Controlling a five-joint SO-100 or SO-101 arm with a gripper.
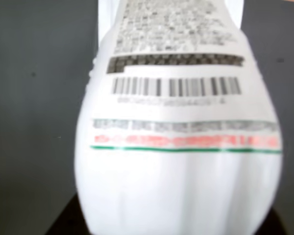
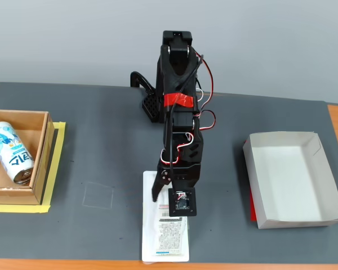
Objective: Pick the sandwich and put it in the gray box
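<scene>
The gripper (image 2: 168,188) hides its own fingertips, so whether it grips is unclear — below it the sandwich (image 2: 165,239), white with blurred barcode, lies on the mat, well apart from the gray box (image 2: 259,169).

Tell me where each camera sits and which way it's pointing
Wrist view: rides on the arm, looking close at the sandwich, its label blurred; none of the arm clearly shows.
Fixed view: stands high at the table's front, facing the arm's base; shows the whole arm, the claw over the pack's far end, the gray box at right, the cardboard box with a can at left.
Shared: the sandwich and the dark mat.
</scene>
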